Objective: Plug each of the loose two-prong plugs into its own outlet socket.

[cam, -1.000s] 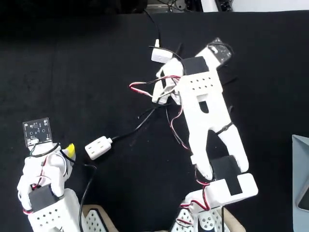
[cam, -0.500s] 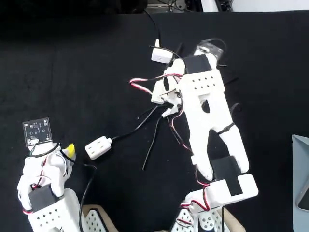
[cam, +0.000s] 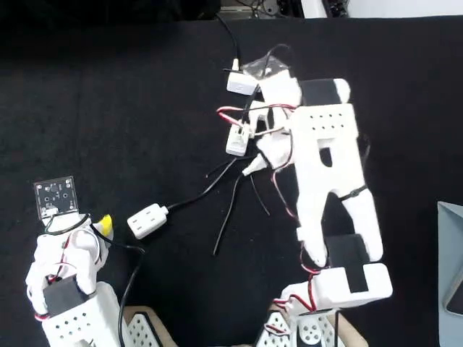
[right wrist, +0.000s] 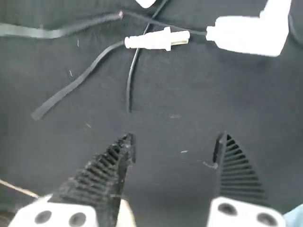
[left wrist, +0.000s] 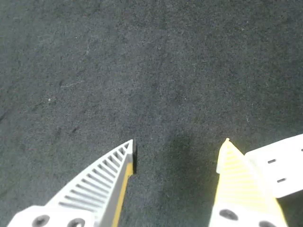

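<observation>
Your left pincer (left wrist: 180, 144) is hanging released over the black counter (left wrist: 142, 56) by its near left corner, yellow fingertips spread and grasping nothing. A white socket block (left wrist: 279, 165) is lying flat just beside one fingertip. Your right pincer (right wrist: 175, 142) is gaping too, holding nothing, above the counter toward the middle of the far edge. A loose white plug (right wrist: 156, 40) is lying on its side ahead of it, with a black cord (right wrist: 71, 87) running off its back end. Its front end is pointing at a second socket block (right wrist: 246, 35) just beside it, not plugged in. A third socket block (cam: 241, 82) is sitting nearer the far edge
</observation>
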Robot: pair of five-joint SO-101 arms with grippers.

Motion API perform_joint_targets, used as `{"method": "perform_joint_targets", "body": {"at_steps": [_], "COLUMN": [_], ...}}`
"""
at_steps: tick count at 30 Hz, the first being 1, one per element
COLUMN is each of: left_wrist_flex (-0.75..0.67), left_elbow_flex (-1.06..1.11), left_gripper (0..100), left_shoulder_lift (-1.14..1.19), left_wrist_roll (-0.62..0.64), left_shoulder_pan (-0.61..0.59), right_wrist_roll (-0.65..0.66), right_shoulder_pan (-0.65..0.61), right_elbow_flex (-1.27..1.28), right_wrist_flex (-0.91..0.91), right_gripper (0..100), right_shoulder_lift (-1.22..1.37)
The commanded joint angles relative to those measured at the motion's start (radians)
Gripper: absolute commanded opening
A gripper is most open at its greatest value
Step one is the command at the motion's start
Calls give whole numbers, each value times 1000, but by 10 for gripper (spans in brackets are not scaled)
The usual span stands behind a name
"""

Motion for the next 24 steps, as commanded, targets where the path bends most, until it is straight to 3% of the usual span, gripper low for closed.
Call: {"method": "perform_joint_targets", "body": {"at_steps": [1,4,10,17,24], "left_wrist_flex": [-6,-6,-6,-6,-6], "left_elbow_flex": [-2,-2,-1,-1,8], "left_gripper": [283,283,283,283,282], "left_shoulder_lift": [-6,-6,-6,-6,-6], "left_wrist_roll": [3,3,3,3,-35], "left_shoulder_pan": [-4,-2,-2,-2,-1], "right_wrist_roll": [301,457,575,588,586], "right_shoulder_pan": [31,23,-17,-118,-120], "right_elbow_flex": [65,173,351,499,460], "right_wrist_flex": [32,-38,-388,-680,-766], "right_gripper": [265,265,265,265,265], "right_shoulder_lift": [-38,-38,-38,-30,143]}}
